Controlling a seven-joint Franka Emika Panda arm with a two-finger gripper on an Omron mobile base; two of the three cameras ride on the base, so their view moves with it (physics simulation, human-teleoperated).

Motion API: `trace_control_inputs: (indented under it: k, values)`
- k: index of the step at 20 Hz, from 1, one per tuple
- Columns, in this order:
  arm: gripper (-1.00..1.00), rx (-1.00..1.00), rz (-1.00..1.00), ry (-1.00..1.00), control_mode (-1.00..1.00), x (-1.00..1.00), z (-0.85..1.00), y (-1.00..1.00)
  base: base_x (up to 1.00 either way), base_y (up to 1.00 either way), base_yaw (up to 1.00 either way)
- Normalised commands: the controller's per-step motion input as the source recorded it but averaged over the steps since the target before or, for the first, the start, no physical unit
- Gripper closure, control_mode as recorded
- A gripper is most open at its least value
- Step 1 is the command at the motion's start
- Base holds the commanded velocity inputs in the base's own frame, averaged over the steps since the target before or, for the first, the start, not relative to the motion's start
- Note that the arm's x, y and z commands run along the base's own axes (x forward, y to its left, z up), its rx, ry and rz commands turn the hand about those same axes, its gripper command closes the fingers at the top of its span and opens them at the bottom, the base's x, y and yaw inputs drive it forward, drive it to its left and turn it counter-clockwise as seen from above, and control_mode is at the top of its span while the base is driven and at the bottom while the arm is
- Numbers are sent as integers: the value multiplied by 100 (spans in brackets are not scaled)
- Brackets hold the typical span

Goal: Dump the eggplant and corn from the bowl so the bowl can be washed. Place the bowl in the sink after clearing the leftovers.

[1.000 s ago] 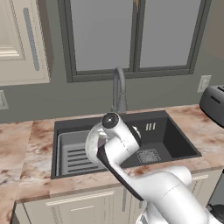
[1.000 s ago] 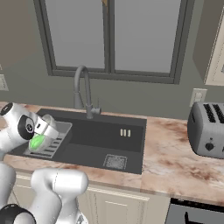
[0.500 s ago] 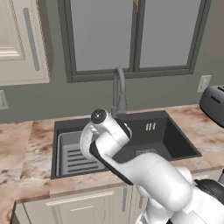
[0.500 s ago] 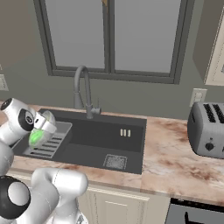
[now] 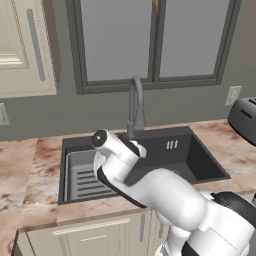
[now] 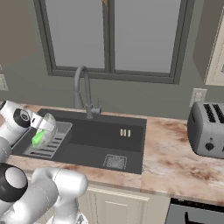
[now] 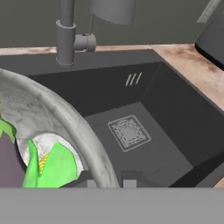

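I hold the shallow pale grey-white bowl (image 7: 65,118) by its rim, gripper (image 7: 109,183) clamped narrow, over the slotted grey basket (image 6: 57,142). Bright green-yellow corn (image 7: 50,166) inside; dark rectangular sink basin (image 7: 144,131) beside it.

A grey-framed window (image 6: 109,39) above marble countertop (image 6: 175,153), cream cabinets (image 5: 25,45), perhaps a toaster (image 6: 208,129)

bowl (image 7: 65,118) cropped by hand view's left edge, eggplant (image 7: 8,168) mostly cut off, toaster (image 5: 245,117) clipped at right, basket (image 5: 82,175) partly behind arm
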Motion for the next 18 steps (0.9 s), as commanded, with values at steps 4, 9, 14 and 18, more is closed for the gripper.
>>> trace_control_inputs:
  k: [4,9,14,18]
  values:
    - [100,-10,0,0,-100,8,-7,0,0,0,0]
    - [100,-6,0,1,-100,1,-2,0,0,0,0]
    - [100,-13,-5,4,-100,29,-14,1,0,0,0]
    - [100,-7,0,1,-100,4,-1,3,0,0,0]
